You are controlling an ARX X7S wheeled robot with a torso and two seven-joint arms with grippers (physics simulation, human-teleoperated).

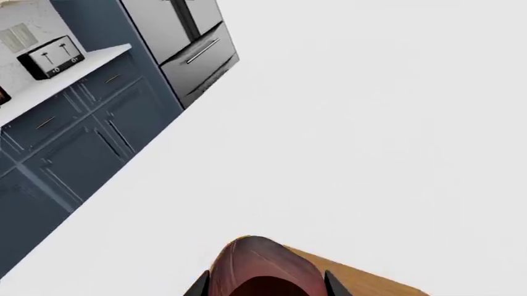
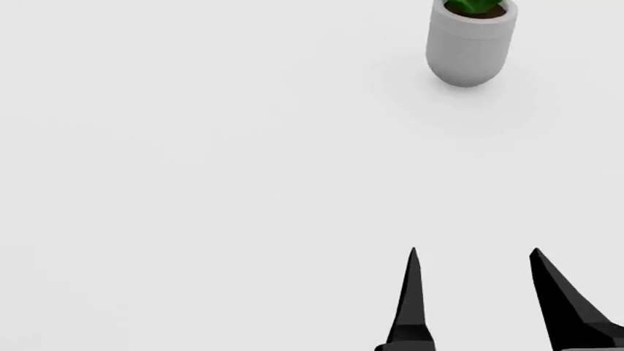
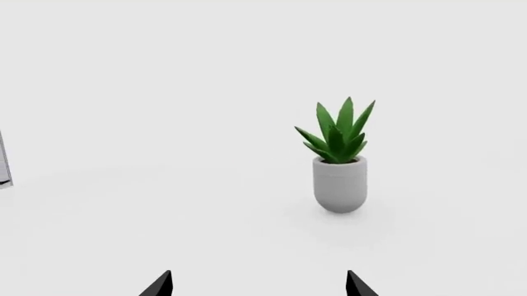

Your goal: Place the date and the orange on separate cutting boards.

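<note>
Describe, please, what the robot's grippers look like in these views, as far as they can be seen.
Only fingertips show. In the head view the right gripper ends in two matte black fingers tapering to sharp, blade-like points. The right wrist view shows the same black tips at the frame's edge. The left gripper shows two small black wedges. No cables, markings or arm links are visible.

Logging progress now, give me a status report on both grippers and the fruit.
Left gripper shut on dark reddish-brown oval date, above light-tan wooden cutting board. Right gripper open, empty. Orange not in view. Nothing in the way.
</note>
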